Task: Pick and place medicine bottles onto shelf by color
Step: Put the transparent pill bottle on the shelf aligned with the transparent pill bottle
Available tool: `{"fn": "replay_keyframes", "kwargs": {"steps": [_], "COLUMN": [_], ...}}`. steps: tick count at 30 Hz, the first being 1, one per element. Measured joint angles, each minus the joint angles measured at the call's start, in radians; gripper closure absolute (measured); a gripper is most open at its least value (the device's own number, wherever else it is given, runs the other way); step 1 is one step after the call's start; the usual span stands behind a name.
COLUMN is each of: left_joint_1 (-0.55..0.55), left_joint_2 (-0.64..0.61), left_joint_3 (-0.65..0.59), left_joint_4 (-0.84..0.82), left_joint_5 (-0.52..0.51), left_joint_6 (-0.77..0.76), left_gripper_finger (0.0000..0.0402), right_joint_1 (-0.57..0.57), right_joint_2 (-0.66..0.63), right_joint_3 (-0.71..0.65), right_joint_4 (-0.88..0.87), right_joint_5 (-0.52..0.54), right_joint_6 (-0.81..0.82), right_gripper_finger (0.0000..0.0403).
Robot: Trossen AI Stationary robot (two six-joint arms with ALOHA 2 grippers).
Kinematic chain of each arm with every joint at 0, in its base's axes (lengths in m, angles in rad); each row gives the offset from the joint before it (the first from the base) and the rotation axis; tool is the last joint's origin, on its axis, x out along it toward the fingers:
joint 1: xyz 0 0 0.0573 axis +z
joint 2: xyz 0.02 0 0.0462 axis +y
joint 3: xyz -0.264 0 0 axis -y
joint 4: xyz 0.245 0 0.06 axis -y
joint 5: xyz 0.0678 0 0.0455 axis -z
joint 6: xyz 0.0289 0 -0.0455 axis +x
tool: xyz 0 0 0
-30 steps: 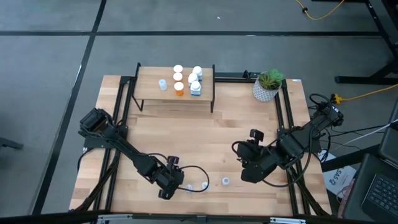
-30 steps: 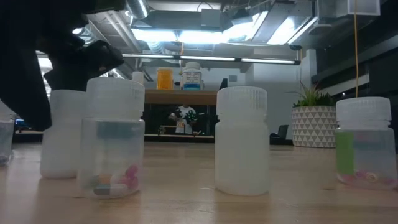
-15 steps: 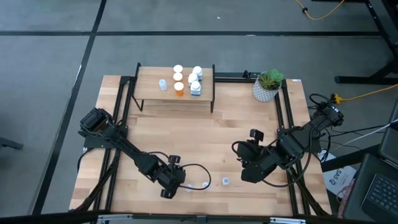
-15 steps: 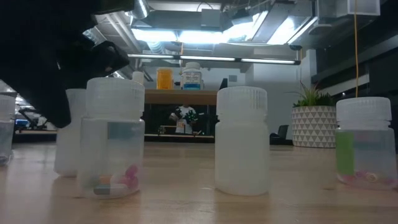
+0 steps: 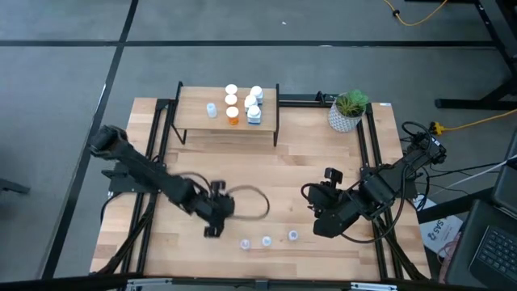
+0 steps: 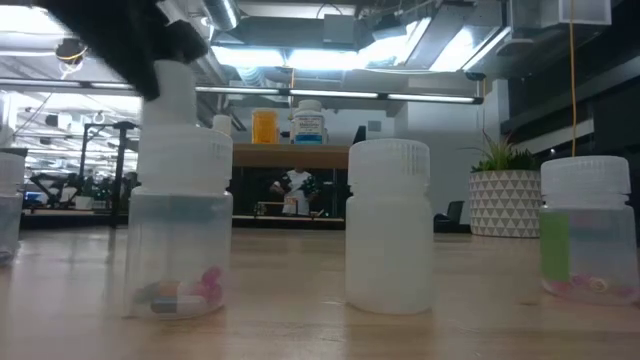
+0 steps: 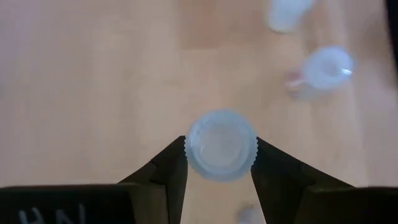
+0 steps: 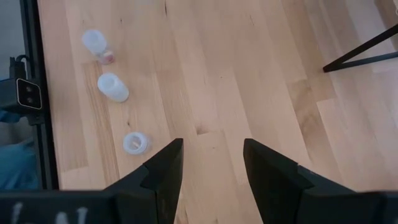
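Quick count first: four small bottles stand in a row near the front edge of the desk (image 5: 307, 162), namely two clear vials (image 5: 245, 244), a white one (image 5: 266, 242) and another clear vial (image 5: 292, 236). From the low camera the second clear one (image 6: 180, 225) shows pink and pale pills at the bottom, the next one (image 6: 388, 226) is solid white, and the right one (image 6: 590, 228) has a green label.

Up on the shelf (image 5: 194, 121) I count about seven more: one pale-blue vial (image 5: 212, 111), an orange bottle (image 5: 233, 116) with a couple of white caps behind it, and a cluster of white ones with blue labels (image 5: 254, 115). They're bunched together, so that shelf number is approximate.

An eighth... well, an extra pale translucent vial (image 7: 222, 145) is clamped between the fingers of the left gripper (image 5: 212, 212); the wrist cam shows both fingers (image 7: 172, 174) pressed on its ribbed cap, lifted off the wood.

What changed: a second ago the left gripper was down at the front row beside those bottles, and now it has pulled up and back toward the desk's middle, with the arm swung away too. The front row looks untouched.

The right gripper (image 5: 325, 217) hangs over the right side of the desk, fingers (image 8: 163, 171) apart and holding nothing, same spot as before. The potted plant (image 5: 349, 111) sits at the back right.
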Motion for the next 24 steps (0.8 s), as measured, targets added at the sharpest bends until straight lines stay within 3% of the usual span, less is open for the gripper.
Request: {"fn": "replay_keyframes", "kwargs": {"steps": [7,13,19,24], "left_joint_1": [0.199,0.447,0.733,0.897], "left_joint_2": [-0.248,-0.422,-0.44,-0.404], "left_joint_3": [0.0,0.0,0.0,-0.001], "left_joint_4": [-0.248,-0.306,-0.297,-0.291], "left_joint_5": [-0.063,-0.116,-0.041,0.046], "left_joint_6": [0.033,0.152,0.302,0.391], "left_gripper_finger": [0.0255,0.0256,0.0256,0.0256], "right_joint_1": [0.0,0.0,0.0,0.0], "right_joint_2": [0.0,0.0,0.0,0.0], "right_joint_3": [0.0,0.0,0.0,0.0], "right_joint_4": [0.0,-0.003,-0.002,-0.002], "right_joint_5": [0.0,0.0,0.001,0.001], "right_joint_6": [-0.002,-0.022,-0.055,-0.056], "right_gripper_finger": [0.0231,0.0231,0.0231,0.0231]}}
